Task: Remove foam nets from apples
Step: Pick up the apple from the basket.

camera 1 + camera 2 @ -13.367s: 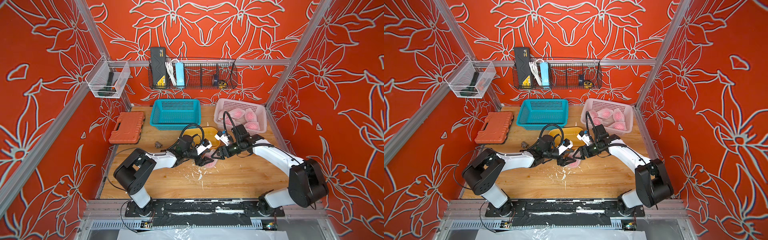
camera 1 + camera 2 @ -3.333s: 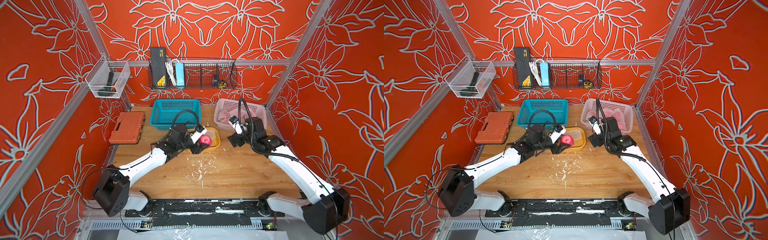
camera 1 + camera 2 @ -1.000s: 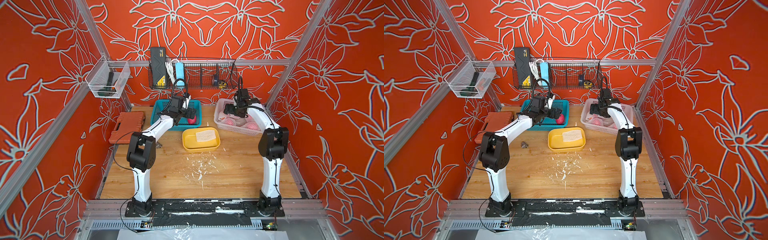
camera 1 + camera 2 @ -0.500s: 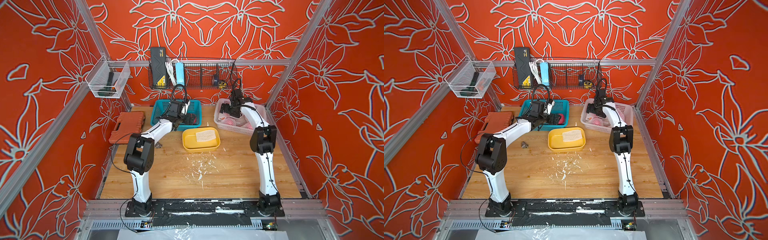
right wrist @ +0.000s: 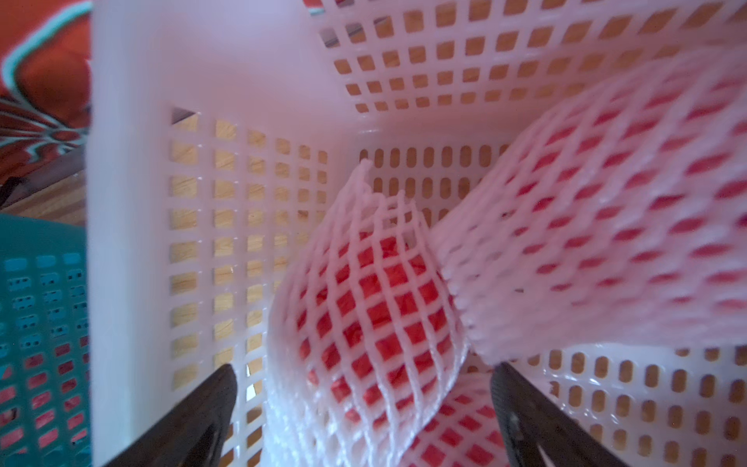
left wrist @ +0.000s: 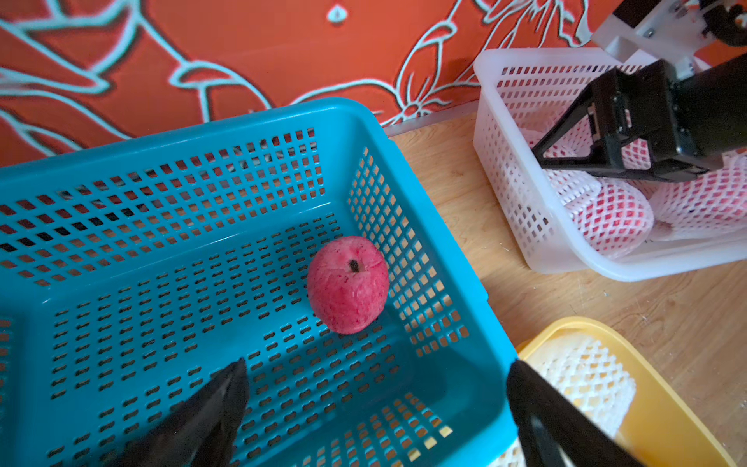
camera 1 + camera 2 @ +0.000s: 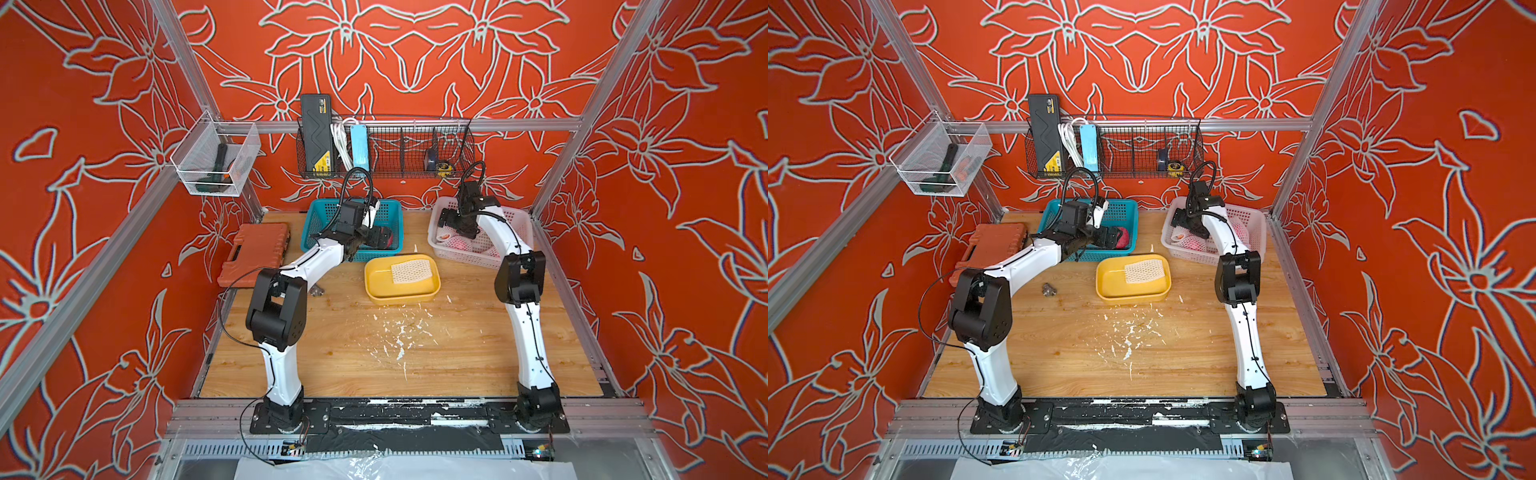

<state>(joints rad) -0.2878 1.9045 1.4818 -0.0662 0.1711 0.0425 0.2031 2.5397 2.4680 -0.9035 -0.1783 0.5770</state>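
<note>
Hovering my left gripper (image 6: 376,364) wide open over the blue basket (image 6: 242,121), bare apple (image 6: 347,285) sitting by its right wall. Right gripper (image 5: 361,367) hangs just as wide in the far-right white basket (image 5: 129,202) over a netted apple (image 5: 376,323); empty foam net (image 7: 411,270) lies in the yellow tray (image 7: 401,296).

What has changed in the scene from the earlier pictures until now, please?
The left claw carried the bare apple from the table's middle to the blue basket and released it. The right claw, open, moved into the white basket, over a netted apple. The baskets, yellow tray and orange case stayed in place.
</note>
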